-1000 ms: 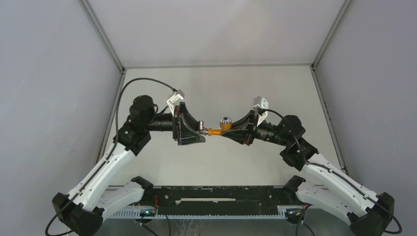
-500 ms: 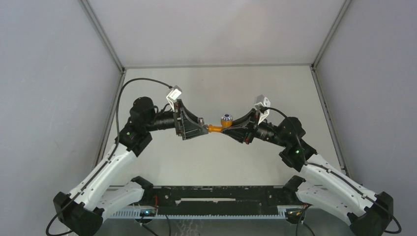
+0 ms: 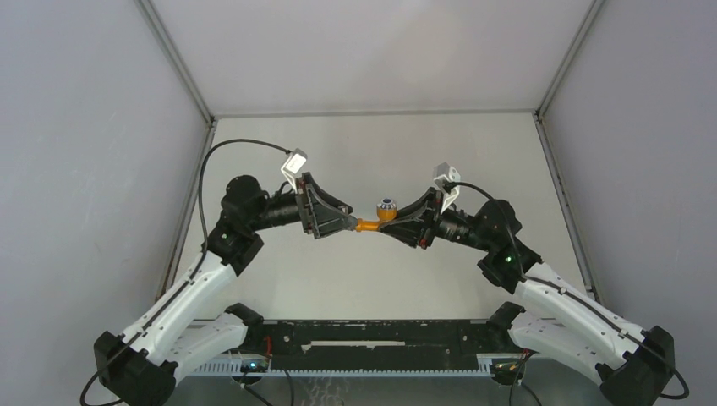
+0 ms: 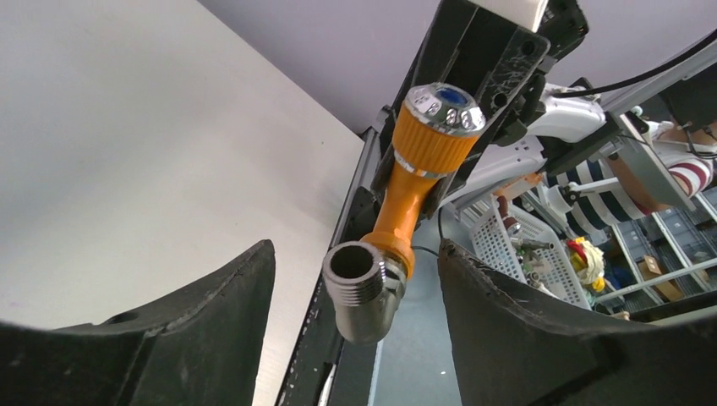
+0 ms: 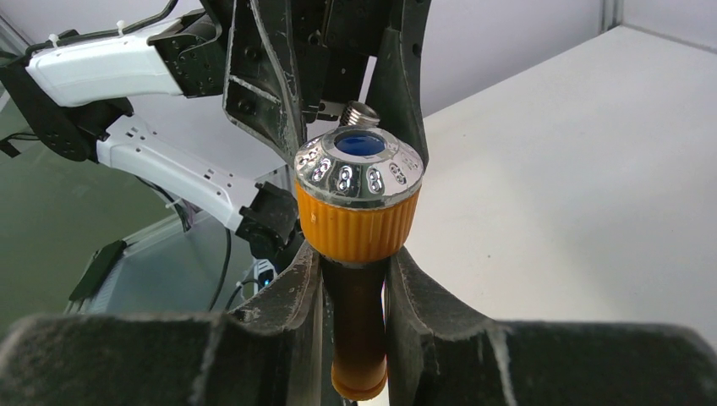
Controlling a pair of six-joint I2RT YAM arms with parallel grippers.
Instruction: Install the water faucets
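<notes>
The orange tap body (image 3: 369, 225) hangs in the air between my two grippers above the table. Its silvery round end with a blue centre (image 5: 359, 169) points up. My right gripper (image 5: 355, 262) is shut on the tap's orange stem (image 5: 358, 338), just under the ribbed collar; in the top view it (image 3: 389, 227) comes in from the right. The grey threaded metal fitting (image 4: 363, 288) sits on the tap's side end. My left gripper (image 4: 355, 254) is open, with its fingers (image 4: 194, 330) standing apart on either side of the fitting and not touching it; in the top view it (image 3: 349, 222) meets the tap from the left.
The white table (image 3: 372, 152) is enclosed by grey walls at the back and on both sides. A black rail (image 3: 372, 334) runs along the near edge between the arm bases. A white basket of parts (image 4: 524, 245) stands beyond the table.
My left wrist has rolled a little. The tap stays held in the right gripper, shifted slightly away.
</notes>
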